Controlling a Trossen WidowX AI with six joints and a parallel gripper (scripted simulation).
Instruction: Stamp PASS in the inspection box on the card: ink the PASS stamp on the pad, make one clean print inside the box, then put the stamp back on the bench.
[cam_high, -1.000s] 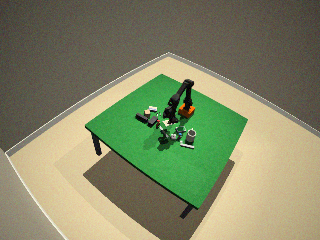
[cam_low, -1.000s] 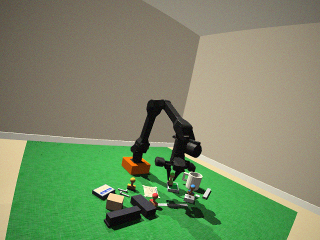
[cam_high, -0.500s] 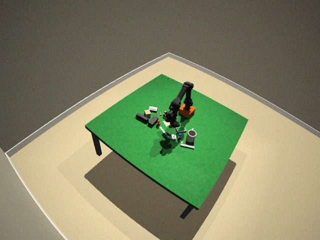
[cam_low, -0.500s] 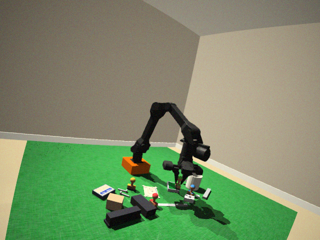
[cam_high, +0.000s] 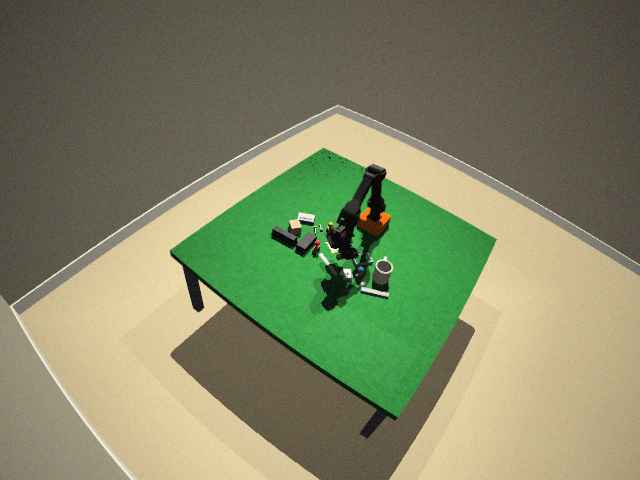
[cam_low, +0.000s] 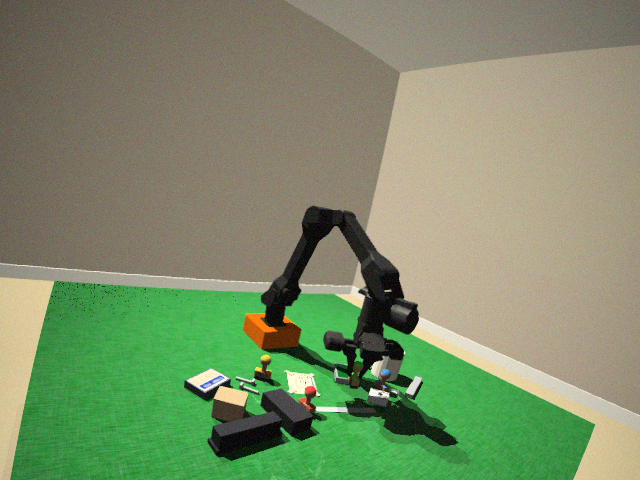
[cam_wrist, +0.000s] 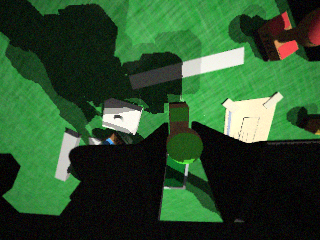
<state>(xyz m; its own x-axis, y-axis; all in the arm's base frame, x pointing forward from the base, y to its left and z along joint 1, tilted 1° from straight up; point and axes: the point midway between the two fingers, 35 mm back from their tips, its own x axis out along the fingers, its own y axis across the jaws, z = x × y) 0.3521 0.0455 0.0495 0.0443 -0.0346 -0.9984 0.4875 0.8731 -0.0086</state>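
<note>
End effector (cam_high: 356, 258) (cam_low: 357, 375) (cam_wrist: 179, 126) fingers are drawn narrow around the green stamp (cam_low: 357, 366) (cam_wrist: 184, 146), which is presumably the PASS one; its lettering cannot be read. They grip it below the round knob, presumably so that the foot stays free to meet ink and paper. The stamp looks roughly upright, which should help the face land evenly.

Beside or under it is the ink pad (cam_high: 366, 258) (cam_low: 340, 381) (cam_wrist: 174, 176), partly hidden by the end effector. Whether the foot touches the pad, or has ink on it, cannot be told. Inking seems to be the step in hand, with the print and the return still ahead.

The card (cam_high: 331, 248) (cam_low: 299, 382) (cam_wrist: 250, 117) lies flat on the worktop (cam_high: 382, 341) (cam_low: 144, 330), with strips at its corners, likely to stop it sliding or lifting with the stamp. Its outlined box is small, so the foot must be centred and lowered straight. Red (cam_high: 316, 245) (cam_low: 309, 392) (cam_wrist: 285, 37) and blue (cam_high: 360, 270) (cam_low: 385, 374) (cam_wrist: 111, 141) stamps stand nearby; a wide swing could knock either.
</note>
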